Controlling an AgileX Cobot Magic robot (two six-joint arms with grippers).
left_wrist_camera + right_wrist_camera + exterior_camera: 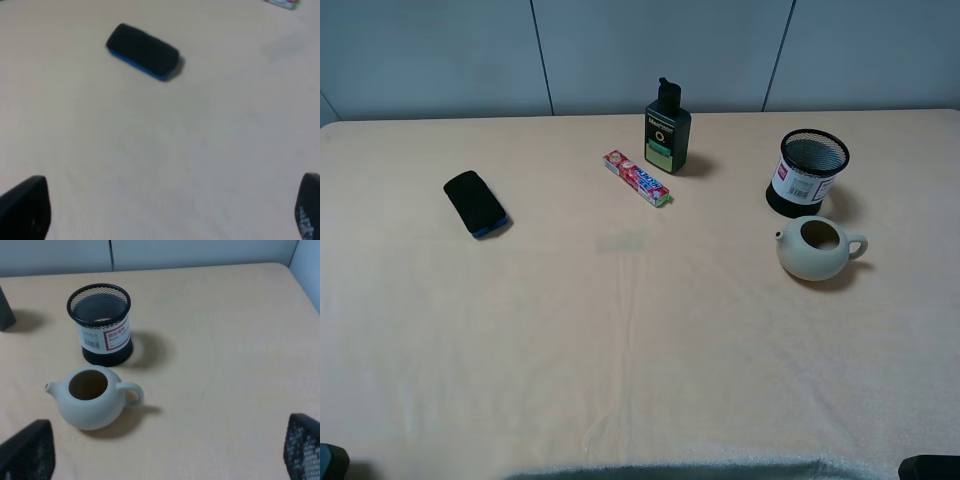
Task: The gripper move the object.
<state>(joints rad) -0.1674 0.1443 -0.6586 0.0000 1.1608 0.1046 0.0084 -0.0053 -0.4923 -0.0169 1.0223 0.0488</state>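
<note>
The cream-white teapot (815,249) stands upright without a lid on the right side of the table, spout to the left and loop handle to the right. It also shows in the right wrist view (90,402), just in front of the black mesh cup (102,325). My right gripper (165,452) is open and empty, its fingertips (27,452) well short of the teapot. My left gripper (165,215) is open and empty over bare cloth, far from the teapot. In the high view only dark bits of the arms show at the bottom corners.
The mesh cup (806,172) stands right behind the teapot. A dark green bottle (667,130) and a candy pack (636,178) lie at the back middle. A black and blue block (475,204) lies at the left, also in the left wrist view (143,51).
</note>
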